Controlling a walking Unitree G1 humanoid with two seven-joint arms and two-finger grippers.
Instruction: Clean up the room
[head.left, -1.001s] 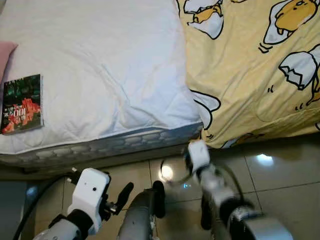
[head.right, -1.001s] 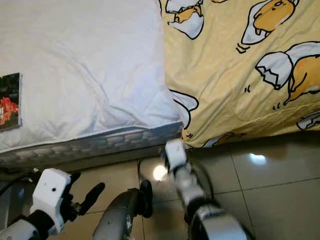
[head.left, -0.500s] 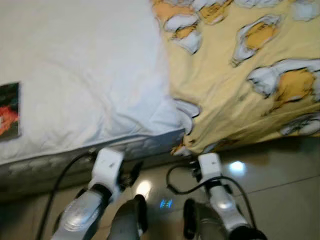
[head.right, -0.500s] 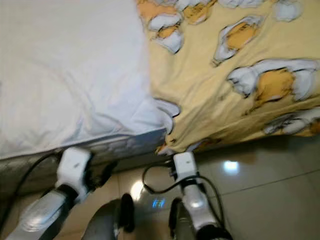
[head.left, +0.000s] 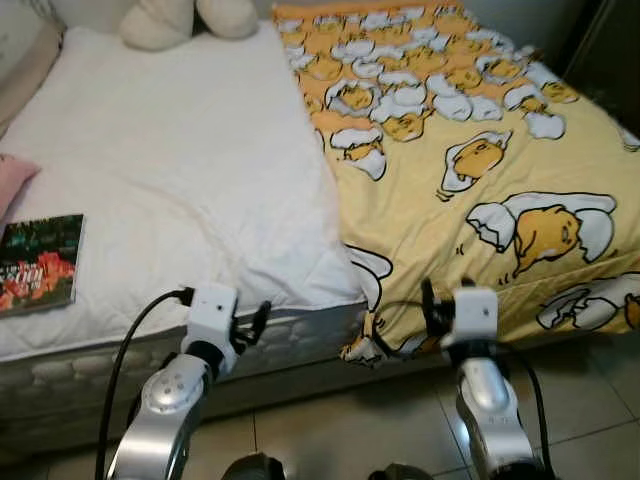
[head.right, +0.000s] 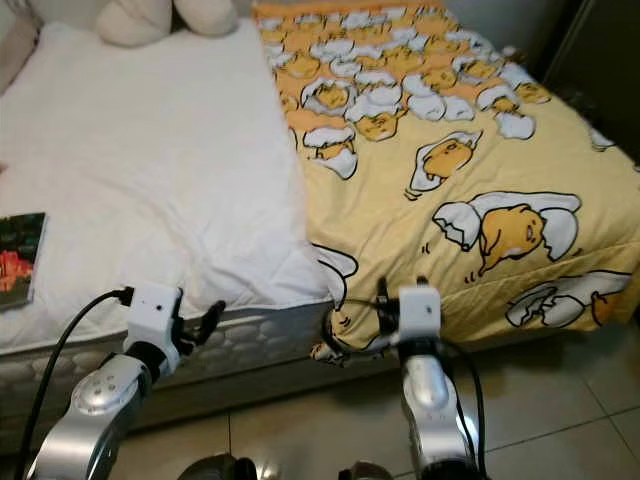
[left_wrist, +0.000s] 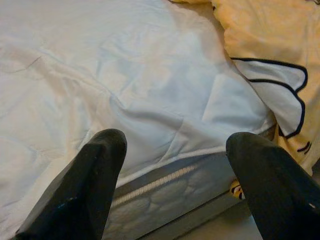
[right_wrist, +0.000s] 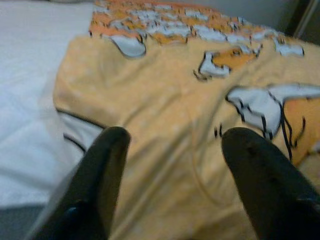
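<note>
A yellow blanket (head.left: 450, 150) printed with egg cartoons covers the right half of the bed and hangs over its near edge. The left half is bare white mattress cover (head.left: 170, 170), and a book (head.left: 42, 263) with a dark green and red cover lies near its left edge. My left gripper (head.left: 258, 320) is open and hovers just in front of the mattress corner (left_wrist: 200, 125). My right gripper (head.left: 430, 305) is open too, held close to the blanket's hanging edge (right_wrist: 170, 100). Neither holds anything.
A cream plush toy (head.left: 185, 18) sits at the head of the bed. A pink pillow (head.left: 12, 180) pokes in at the left. Beige floor tiles (head.left: 340, 430) lie between me and the bed. Dark furniture (head.left: 605, 50) stands at the far right.
The camera has lifted, so more of the bed is in view. My right arm has risen from low over the floor to the height of the bed's edge.
</note>
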